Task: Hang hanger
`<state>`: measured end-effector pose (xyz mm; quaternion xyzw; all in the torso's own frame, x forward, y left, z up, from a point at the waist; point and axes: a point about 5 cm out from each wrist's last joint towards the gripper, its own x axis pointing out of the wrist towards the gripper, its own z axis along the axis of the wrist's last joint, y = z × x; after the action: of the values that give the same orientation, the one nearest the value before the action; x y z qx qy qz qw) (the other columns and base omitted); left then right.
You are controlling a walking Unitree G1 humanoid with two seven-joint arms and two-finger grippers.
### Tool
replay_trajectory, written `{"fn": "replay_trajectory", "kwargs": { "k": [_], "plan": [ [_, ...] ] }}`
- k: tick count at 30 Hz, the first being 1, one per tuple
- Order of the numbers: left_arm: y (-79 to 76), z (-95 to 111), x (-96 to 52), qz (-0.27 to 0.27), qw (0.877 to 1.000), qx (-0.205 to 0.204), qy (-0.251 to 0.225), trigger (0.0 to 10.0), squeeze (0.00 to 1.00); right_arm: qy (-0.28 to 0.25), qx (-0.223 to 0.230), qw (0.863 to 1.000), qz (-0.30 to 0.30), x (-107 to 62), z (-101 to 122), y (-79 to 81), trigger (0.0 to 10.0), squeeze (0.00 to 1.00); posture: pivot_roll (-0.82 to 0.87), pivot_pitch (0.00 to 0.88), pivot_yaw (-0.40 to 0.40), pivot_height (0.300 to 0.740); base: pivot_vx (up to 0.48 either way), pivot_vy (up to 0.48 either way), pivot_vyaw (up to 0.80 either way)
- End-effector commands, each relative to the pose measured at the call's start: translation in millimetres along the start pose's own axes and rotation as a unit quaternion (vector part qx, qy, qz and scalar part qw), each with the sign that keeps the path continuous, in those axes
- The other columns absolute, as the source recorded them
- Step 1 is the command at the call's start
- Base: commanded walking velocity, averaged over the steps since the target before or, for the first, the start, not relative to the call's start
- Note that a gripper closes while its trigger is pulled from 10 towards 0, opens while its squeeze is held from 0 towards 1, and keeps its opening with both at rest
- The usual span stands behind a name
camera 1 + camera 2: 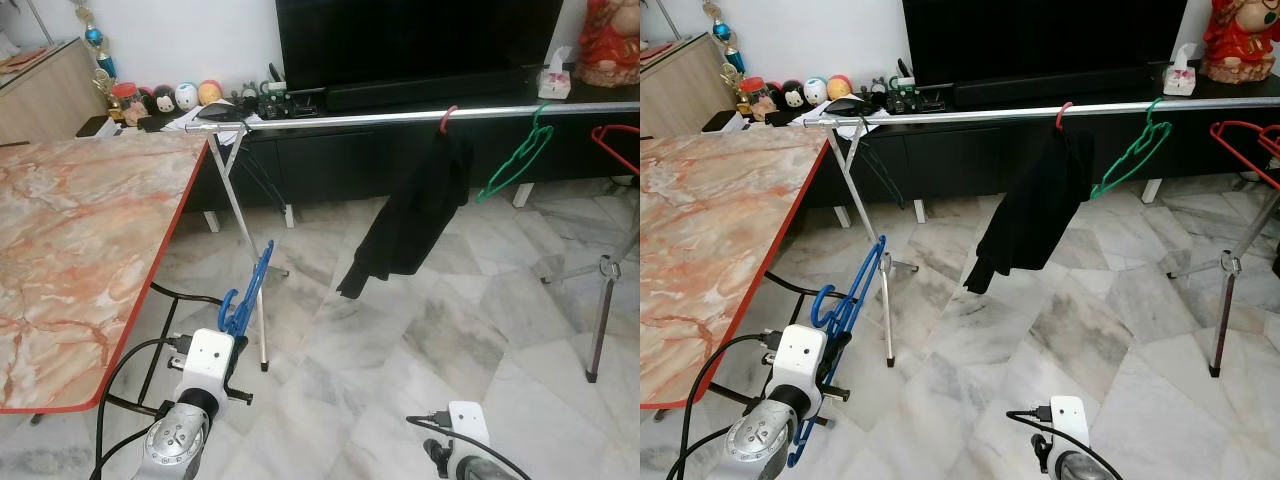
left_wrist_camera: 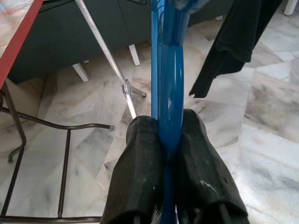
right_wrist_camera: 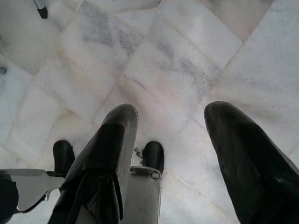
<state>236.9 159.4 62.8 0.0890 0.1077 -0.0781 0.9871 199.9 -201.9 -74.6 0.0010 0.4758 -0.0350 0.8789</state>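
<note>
One blue hanger (image 1: 247,293) is in play, pinched flat between the two black fingers (image 2: 140,172) of the left gripper (image 2: 169,140), beside the marble table (image 1: 80,240) and well below the silver rail (image 1: 400,117) it has to reach. The main risk, as I judge it, is the hook missing the rail: the grip is on a thin slick plastic bar, so the hanger could swivel or slide in the pads as the arm lifts, leaving the hook turned the wrong way. The rack's slanted leg (image 1: 240,230) stands just beyond the hanger and could snag it on the way up. The rail is also partly taken — a black garment (image 1: 410,210) on a red hook, a green hanger (image 1: 515,160) and a red hanger (image 1: 615,140) hang along it — so a sloppy approach might knock one loose.

The hanger itself is bright blue, glossy, slim, with a curled hook on its left side in the head views. The right gripper (image 3: 170,140) hangs idle over the floor tiles (image 3: 177,56), fingers spread apart and empty.
</note>
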Motion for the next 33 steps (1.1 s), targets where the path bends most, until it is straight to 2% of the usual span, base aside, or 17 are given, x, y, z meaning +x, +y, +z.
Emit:
{"fn": "replay_trajectory", "kwargs": {
  "k": [1, 7, 33],
  "plan": [
    [4.6, 3.7, -0.6, 0.011, 1.0, -0.004, -0.011, 10.0, 0.0, 0.003, 0.008, 1.0, -0.001, 0.2, -1.7, 2.4, 10.0, 0.0, -0.14, 0.0, 0.084, 0.74, 0.0, 0.0, 0.0],
    [-2.3, 4.2, -1.6, 0.003, 1.0, -0.012, -0.013, 10.0, 0.0, 0.031, -0.037, 0.999, 0.017, -1.2, -14.3, 0.4, 10.0, 0.0, -0.14, 0.0, 0.088, 0.74, 0.309, 0.0, 0.0],
    [-5.8, 4.0, -0.6, -0.002, 1.0, -0.016, -0.011, 10.0, 0.0, 0.028, -0.041, 0.999, 0.016, -1.4, -16.6, 2.0, 10.0, 0.0, -0.13, 0.0, 0.081, 0.74, 0.355, 0.0, 0.0]
  ]
}}
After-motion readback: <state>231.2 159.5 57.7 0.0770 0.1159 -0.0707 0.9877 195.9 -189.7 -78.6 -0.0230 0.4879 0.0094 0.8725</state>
